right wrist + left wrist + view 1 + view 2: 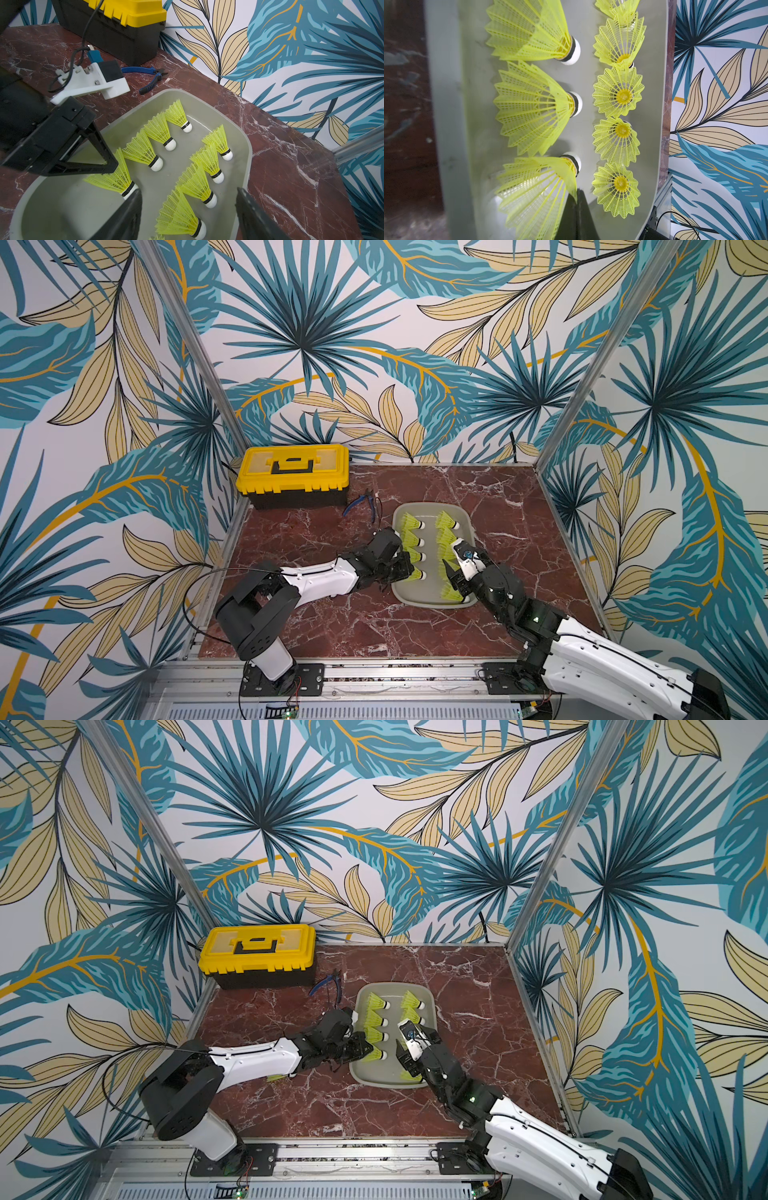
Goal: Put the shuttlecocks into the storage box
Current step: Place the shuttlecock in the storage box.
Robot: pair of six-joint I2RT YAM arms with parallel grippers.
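Red marble carries the storage box (pixel 62 207), where the left gripper (pixel 113 166) pinches the skirt edge of a shuttlecock (pixel 116 178), cork pointing away from its tips. Best to open slowly and back straight out, sparing the neighbouring shuttlecocks (pixel 145 149). The right gripper (pixel 188 190) gapes empty alongside.

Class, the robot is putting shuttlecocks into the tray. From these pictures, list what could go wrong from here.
1. The left gripper is shut on a shuttlecock by its skirt; withdrawing could drag it into its neighbour.
2. The open right gripper hangs over the packed right row; a move might scatter it.
3. A stray shuttlecock lies on the table under the left arm; the arm might sweep it away.
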